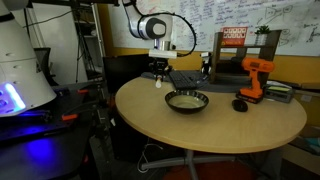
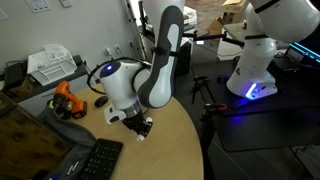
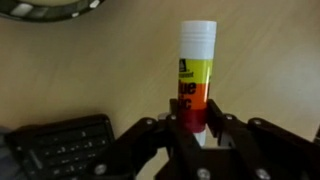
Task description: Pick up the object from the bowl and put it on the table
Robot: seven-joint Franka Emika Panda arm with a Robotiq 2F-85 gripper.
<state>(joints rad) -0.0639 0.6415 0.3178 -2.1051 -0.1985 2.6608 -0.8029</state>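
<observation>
My gripper [image 3: 192, 128] is shut on the object, a small glue stick [image 3: 194, 75] with a white cap and a yellow, orange and red body. In both exterior views the gripper [image 1: 160, 74] [image 2: 141, 127] holds the stick [image 1: 159, 83] [image 2: 141, 136] roughly level just above the table [image 1: 210, 128], near its far left edge. The dark bowl [image 1: 187, 101] with its lighter inside stands on the table to the right of the gripper and looks empty. Its rim shows at the top left of the wrist view [image 3: 50, 8].
An orange drill [image 1: 254, 78] and a black mouse-like thing [image 1: 240, 104] sit on the table right of the bowl. A black keyboard [image 2: 92, 160] [image 3: 62, 147] lies close to the gripper. A white robot base [image 2: 255, 60] stands beyond the table.
</observation>
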